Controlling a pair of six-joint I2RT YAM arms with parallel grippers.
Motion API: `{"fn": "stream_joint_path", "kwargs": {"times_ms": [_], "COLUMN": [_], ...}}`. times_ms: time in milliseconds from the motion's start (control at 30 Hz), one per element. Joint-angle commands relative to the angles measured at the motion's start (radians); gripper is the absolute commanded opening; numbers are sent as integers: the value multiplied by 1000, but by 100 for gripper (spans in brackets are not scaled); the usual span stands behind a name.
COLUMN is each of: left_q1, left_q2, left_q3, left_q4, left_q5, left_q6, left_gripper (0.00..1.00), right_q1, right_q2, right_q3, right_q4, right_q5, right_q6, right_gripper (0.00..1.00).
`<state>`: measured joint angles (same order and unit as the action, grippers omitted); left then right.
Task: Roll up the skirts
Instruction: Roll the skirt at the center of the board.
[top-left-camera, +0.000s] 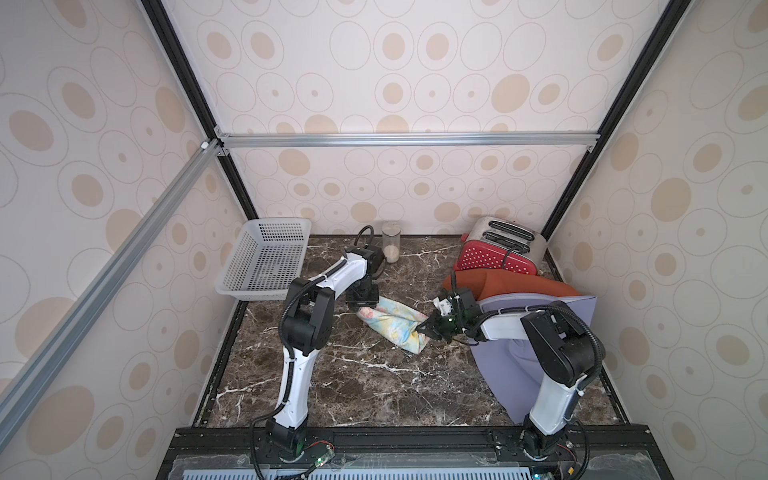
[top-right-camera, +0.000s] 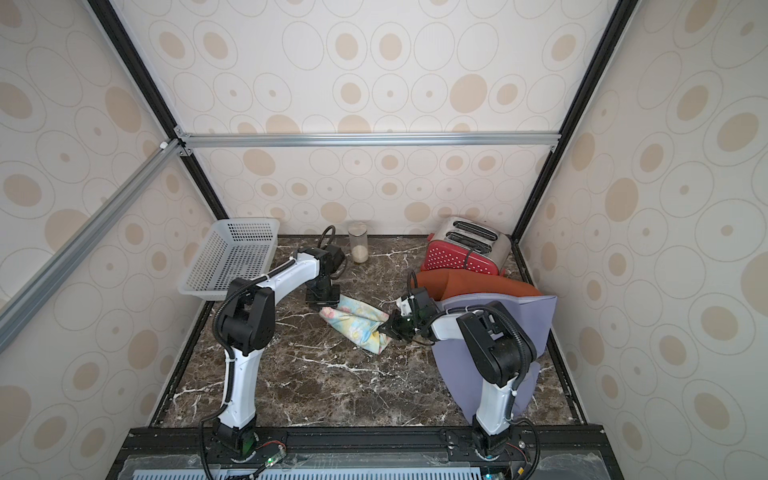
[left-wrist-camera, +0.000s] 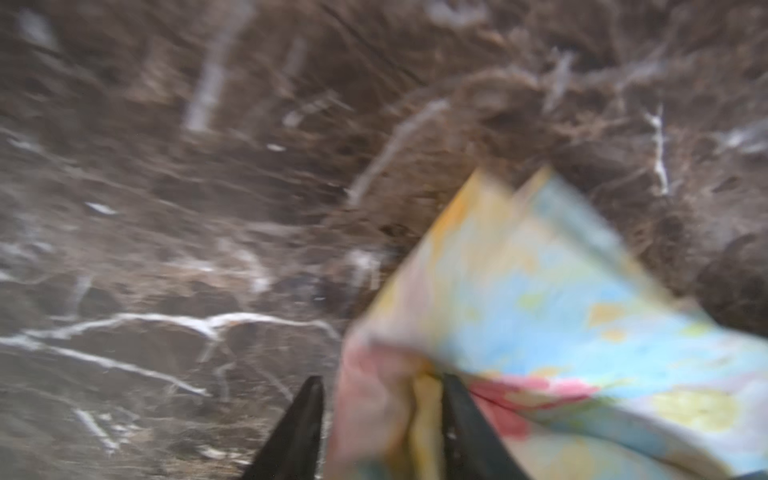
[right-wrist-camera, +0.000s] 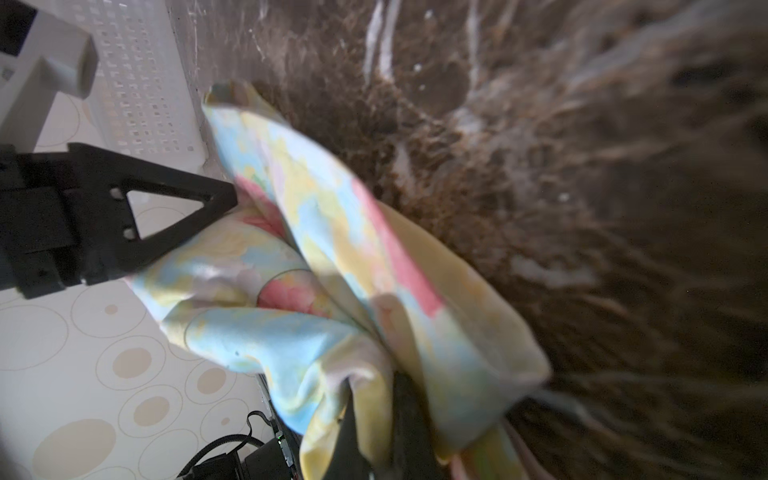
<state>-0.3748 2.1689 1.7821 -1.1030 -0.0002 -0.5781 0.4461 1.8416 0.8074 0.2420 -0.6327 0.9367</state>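
The right jaws are clamped on one end of the floral skirt (top-left-camera: 392, 322). The left jaws stand parted around its other end, loose on the cloth. This thin, soft print lies mid-worktop (top-left-camera: 353, 386) as a lumpy, slack roll, probably nearly finished. The smooth rust-orange skirt (top-left-camera: 511, 284) and larger lavender skirt (top-left-camera: 494, 365) lie heaped flat, not yet rolled, along the worktop's right side.

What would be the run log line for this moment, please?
left gripper: open, at floral skirt | right gripper: shut on floral skirt | orange skirt, purple skirt: not held
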Motion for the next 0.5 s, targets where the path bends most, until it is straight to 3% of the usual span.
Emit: {"fn": "stream_joint_path", "kwargs": {"times_ms": [0, 133, 267, 467], "left_q1": [61, 61, 32, -119], "left_q2": [-116, -213, -342, -400], "left_q3": [-1, -22, -142, -289], "left_q4": [-13, 48, 179, 374], "left_q5": [-77, -59, -21, 46], "left_q6": [-26, -56, -78, -97], "left_gripper": [62, 75, 77, 77], "right_q1": [-35, -35, -35, -35], "right_q2": [69, 81, 92, 84], "right_q3": [-51, -43, -23, 6], "right_q4": [-176, -163, -170, -214], "right_q5": [93, 77, 51, 56], "right_q6": [36, 48, 36, -5], "right_gripper": [0, 0, 0, 0]}}
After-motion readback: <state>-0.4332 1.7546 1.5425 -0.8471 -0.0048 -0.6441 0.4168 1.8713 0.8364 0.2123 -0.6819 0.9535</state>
